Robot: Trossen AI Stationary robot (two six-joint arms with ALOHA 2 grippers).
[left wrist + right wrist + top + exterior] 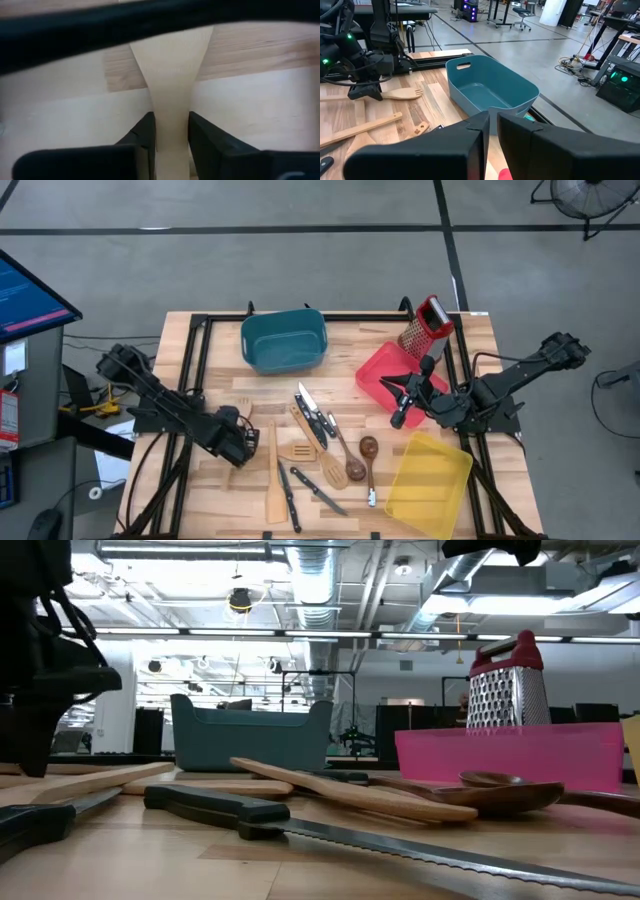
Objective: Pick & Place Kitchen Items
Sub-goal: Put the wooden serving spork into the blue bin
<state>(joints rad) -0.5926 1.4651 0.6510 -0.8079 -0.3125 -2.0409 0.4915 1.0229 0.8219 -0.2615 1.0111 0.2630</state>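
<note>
High view: pale wooden spatulas, brown spoons and black-handled knives [318, 442] all lie loose on the bench [190, 350], none binned, while my left gripper [171, 137] pinches a pale wooden fork handle [172, 95]; right gripper [491, 131] waits narrow, empty.

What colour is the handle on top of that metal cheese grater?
Red. The grater stands behind the pink bin; its handle shows best in the low view.

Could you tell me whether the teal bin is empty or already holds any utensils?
Empty: the teal bin shows a bare floor in the right wrist view, and the high view shows nothing inside.
</note>
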